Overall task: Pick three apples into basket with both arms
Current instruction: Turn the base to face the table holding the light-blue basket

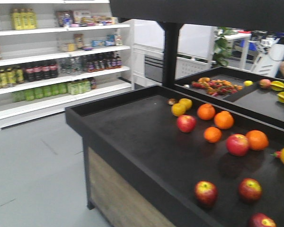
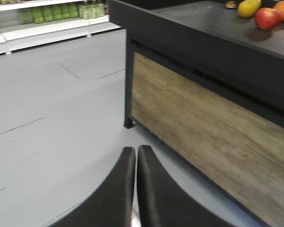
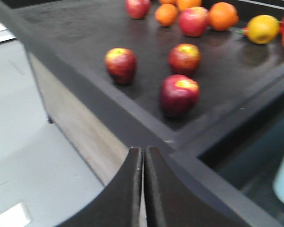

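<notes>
Left gripper (image 2: 136,151) clenched, empty, pointing toward table leg (image 2: 128,124) | right gripper (image 3: 143,151) clenched, empty, pointing toward nearest apple (image 3: 179,93)

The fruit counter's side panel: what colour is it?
The panel is light brown wood grain, framed in black; the left wrist view shows it best.

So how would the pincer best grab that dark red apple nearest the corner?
Probably across the round middle of the dark red apple, coming down from above: it has free space around it, and the tray's raised rim blocks a low approach. The right pincer is shut and must open first.
</notes>
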Available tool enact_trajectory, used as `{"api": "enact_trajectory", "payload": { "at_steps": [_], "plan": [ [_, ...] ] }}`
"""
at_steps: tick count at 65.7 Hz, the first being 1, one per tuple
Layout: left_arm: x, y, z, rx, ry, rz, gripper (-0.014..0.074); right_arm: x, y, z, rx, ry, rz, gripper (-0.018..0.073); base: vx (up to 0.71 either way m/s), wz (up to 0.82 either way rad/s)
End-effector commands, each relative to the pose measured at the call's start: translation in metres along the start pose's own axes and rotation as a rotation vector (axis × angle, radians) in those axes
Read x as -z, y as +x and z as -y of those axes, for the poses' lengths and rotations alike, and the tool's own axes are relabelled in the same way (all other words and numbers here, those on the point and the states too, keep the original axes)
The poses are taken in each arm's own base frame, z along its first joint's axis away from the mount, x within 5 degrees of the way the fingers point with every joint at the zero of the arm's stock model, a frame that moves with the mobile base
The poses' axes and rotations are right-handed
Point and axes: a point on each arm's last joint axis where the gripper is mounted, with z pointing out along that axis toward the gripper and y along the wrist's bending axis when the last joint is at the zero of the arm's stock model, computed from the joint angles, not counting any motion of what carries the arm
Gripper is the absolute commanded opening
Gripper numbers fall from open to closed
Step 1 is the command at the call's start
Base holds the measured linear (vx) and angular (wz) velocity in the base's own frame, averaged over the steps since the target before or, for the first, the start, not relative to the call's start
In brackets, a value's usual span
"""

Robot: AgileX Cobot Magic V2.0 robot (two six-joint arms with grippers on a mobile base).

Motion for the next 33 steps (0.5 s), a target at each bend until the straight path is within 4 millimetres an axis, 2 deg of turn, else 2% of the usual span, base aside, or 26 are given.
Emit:
{"api": "enact_trajectory", "payload": {
  "at_steps": [1,33],
  "plan": [
    [0.0041,-0.0136,0.0004,0.013,0.001,0.097,-0.0007,0.0012,-0.0076,0.0006,0.007,0.01,0.083,-0.0004,0.08,-0.4],
    [0.0041,-0.0136,0.0004,0.013,0.001,0.097,-0.0007,0.0012,-0.0076,0.0006,0.007,0.01,0.083,-0.0004,0.08,-0.55]
  ]
}}
